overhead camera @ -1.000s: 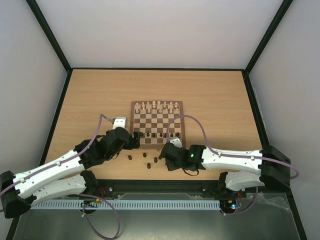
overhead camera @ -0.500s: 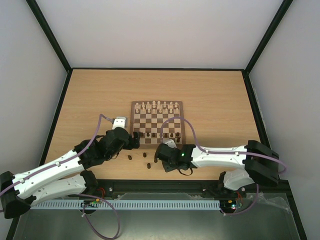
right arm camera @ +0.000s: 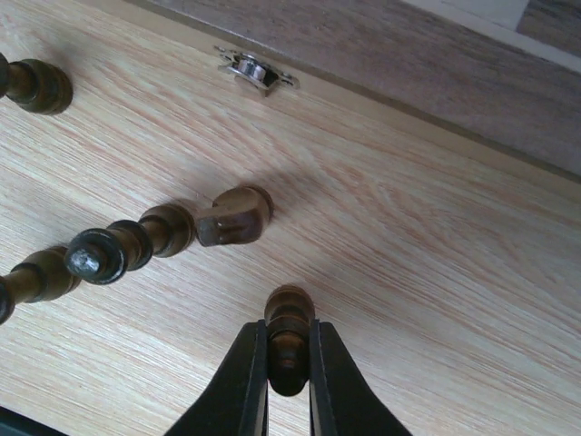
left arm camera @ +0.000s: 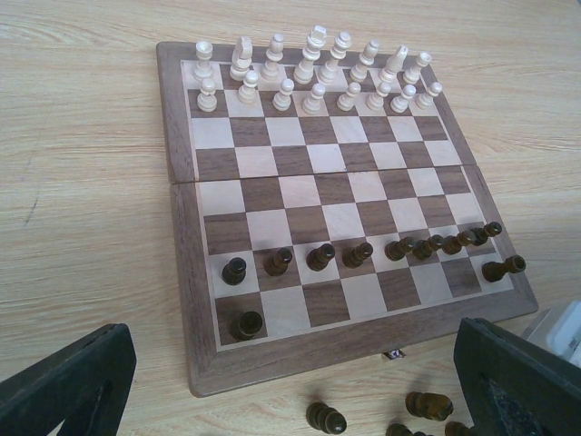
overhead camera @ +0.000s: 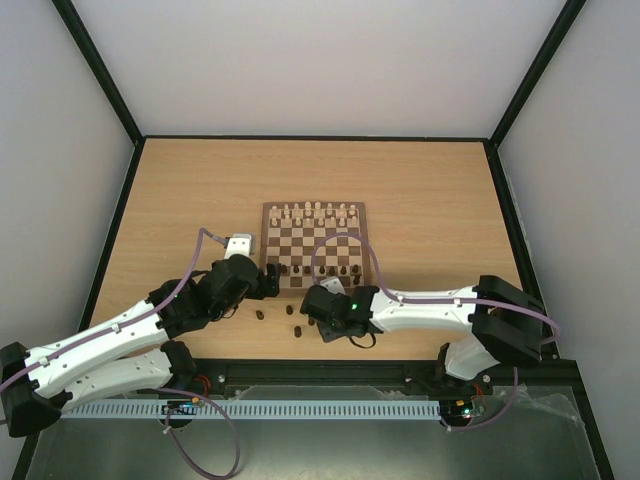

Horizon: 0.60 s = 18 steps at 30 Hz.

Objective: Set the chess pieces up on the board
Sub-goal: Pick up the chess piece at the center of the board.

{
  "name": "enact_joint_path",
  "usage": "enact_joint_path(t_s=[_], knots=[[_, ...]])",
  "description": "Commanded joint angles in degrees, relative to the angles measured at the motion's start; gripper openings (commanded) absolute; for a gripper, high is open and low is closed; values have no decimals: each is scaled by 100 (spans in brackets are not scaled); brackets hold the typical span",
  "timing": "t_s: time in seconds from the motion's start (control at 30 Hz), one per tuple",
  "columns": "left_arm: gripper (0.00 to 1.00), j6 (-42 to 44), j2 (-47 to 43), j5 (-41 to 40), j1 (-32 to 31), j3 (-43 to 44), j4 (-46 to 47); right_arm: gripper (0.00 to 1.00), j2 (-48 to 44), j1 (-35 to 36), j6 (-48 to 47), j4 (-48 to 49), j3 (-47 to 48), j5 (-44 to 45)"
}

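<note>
- Top ext: we look down from high behind near edge of the table (overhead camera: 180,200), far off.
- L wrist: we face the board (left arm camera: 198,300) obliquely, mid-range.
- R wrist: v. close over table at board's near edge; dark chess pieces (right arm camera: 227,218) shared w/ both other views.

Chessboard: one (left arm camera: 195,300), lying flat on the one table (overhead camera: 200,190).
Cream pieces: sixteen (left arm camera: 315,95), in two rows of eight along the board's far edge.
Dark pieces on the board: ten by my count. There is a row of eight (left arm camera: 320,256), bunched at its right end and hard to separate, and two more in the nearest row (left arm camera: 246,323).
Dark pieces off the board: at least five on the table in the right wrist view (right arm camera: 234,218).
Dark piece held: one (right arm camera: 289,313), pinched in the right gripper (right arm camera: 289,350).
Metal clasp: one (right arm camera: 254,71), on the board's near edge.
Grippers: two; the left gripper (overhead camera: 268,281) has its fingers spread wide.
</note>
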Motion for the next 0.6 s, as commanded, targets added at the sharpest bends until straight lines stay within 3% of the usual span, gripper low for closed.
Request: enact_joint_path(t_s=[0.0, 0.23, 0.57], knots=[[99, 46, -5, -114, -27, -13, -78, 1, 117, 44, -25, -270, 152, 105], [99, 39, 19, -108, -26, -11, -70, 1, -243, -68, -116, -943, 588, 598], [99, 38, 151, -130, -26, 6, -35, 1, -384, -763, -733, -991, 1069, 624]])
